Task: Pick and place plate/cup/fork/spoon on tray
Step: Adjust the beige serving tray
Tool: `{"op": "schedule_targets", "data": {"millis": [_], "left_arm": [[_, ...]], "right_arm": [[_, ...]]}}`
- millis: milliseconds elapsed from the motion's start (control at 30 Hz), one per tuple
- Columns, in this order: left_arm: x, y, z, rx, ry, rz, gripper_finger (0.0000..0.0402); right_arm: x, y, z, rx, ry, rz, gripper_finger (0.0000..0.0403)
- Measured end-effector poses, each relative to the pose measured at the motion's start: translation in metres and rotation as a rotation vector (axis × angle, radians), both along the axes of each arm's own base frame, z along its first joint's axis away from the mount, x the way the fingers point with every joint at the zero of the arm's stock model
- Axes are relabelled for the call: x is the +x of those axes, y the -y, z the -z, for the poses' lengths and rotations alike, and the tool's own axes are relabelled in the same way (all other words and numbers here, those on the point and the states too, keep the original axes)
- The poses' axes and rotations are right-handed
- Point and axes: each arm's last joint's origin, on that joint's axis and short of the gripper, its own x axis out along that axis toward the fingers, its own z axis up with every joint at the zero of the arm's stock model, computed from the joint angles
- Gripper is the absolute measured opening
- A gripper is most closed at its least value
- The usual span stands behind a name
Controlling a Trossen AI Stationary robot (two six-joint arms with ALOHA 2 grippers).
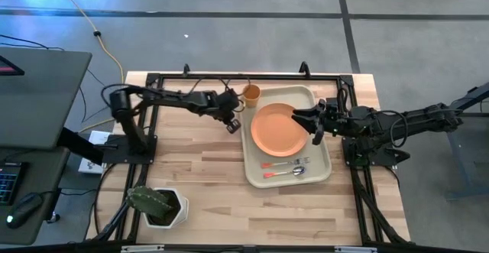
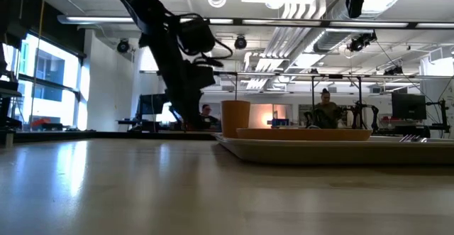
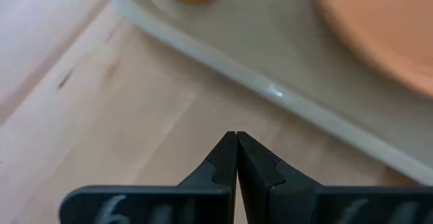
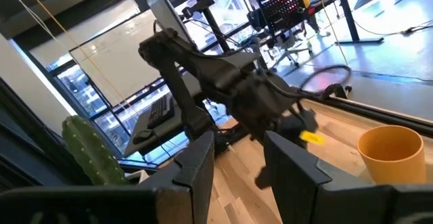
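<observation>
Plate [image 1: 280,128], cup [image 1: 250,94], fork [image 1: 284,163] and spoon [image 1: 286,173] all lay on the tray [image 1: 324,172] — the job looked done. Left gripper [image 1: 232,121] sat just beside the tray's rim near the cup, fingers clenched on nothing. Right gripper [image 1: 300,118] hung over the plate's edge, fingers parted, empty. Risk: a careless retreat by the left could nudge the tray or topple the cup.

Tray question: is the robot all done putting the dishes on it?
It looks done. The tray already holds the plate, the cup, the fork and the spoon. The left tool is shut and empty beside the tray; the right tool is open above the plate. Nothing looks left.
</observation>
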Motion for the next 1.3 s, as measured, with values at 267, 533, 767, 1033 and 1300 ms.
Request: {"op": "schedule_targets", "data": {"millis": [267,533,767,1033,1300], "left_arm": [[0.013,-0.005,0.019,-0.021,-0.015,-0.035,0.0000],[0.018,-0.007,0.018,-0.028,0.047,-0.080,0.0000],[0.018,-0.007,0.024,-0.034,0.027,-0.082,0.0000],[0.022,-0.008,0.033,-0.062,0.052,-0.116,0.0000],[0.027,-0.009,0.031,-0.045,0.103,-0.126,0.0000]], "right_arm": [[0.000,0.000,0.000,0.004,0.000,0.000,0.0122],[0.000,0.000,0.000,0.003,-0.004,0.005,0.0122],[0.000,0.000,0.000,0.004,-0.003,0.005,0.0122],[0.000,0.000,0.000,0.005,0.003,0.005,0.0122],[0.000,0.000,0.000,0.001,0.000,0.005,0.0122]]}}
